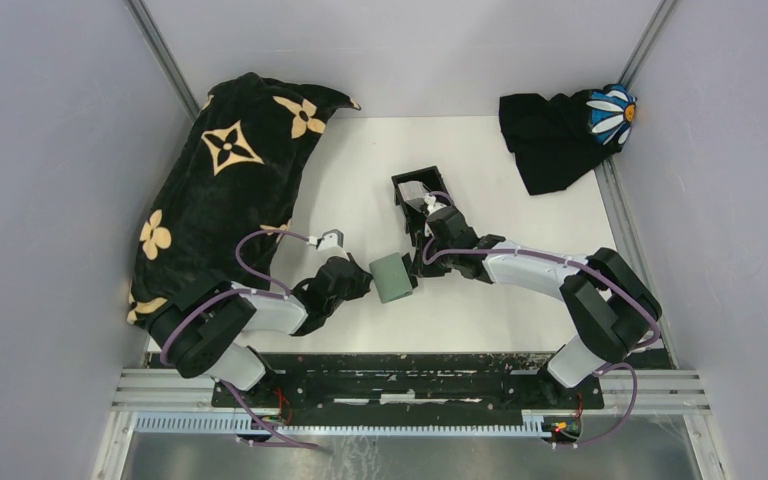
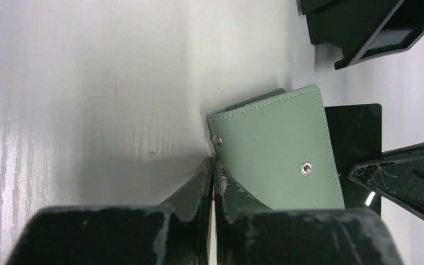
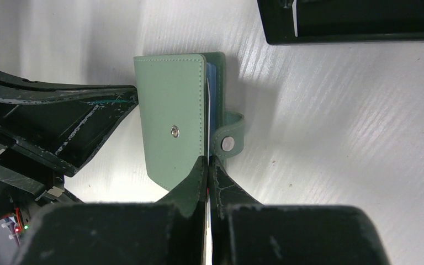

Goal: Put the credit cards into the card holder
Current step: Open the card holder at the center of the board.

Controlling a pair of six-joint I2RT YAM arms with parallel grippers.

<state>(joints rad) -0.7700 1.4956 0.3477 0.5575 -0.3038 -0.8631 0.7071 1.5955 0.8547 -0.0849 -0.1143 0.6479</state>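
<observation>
A small black rectangular open-topped box lies near the middle of the white table (image 1: pixel 520 290), with a whitish-grey card (image 1: pixel 418 190) lying inside it. Just beside the box, on the side nearer the arm bases, a pale green stitched wallet with metal snap studs (image 1: pixel 392 277) sits tilted between the two grippers. I cannot tell whether it rests on the table or is lifted off it. The right wrist view shows thin light blue card edges (image 3: pixel 210 91) between the wallet's front flap and its back. A short green strap with a stud (image 3: pixel 229 142) sticks out from the same side.

The left gripper (image 2: pixel 213 165) meets the wallet on the side away from the box. Its fingers are almost together, pinching the wallet's edge close to a stud. The right gripper (image 3: pixel 208 165) reaches in from the box's side. Its fingers are pressed fully together on the wallet's edge, where the flap meets the strap.

Well to the left of the box, a big black blanket with tan flowers (image 1: pixel 220 190) is heaped against the wall. Well to its right, in the far corner, lies a crumpled black cloth with a white daisy (image 1: pixel 555 135).
</observation>
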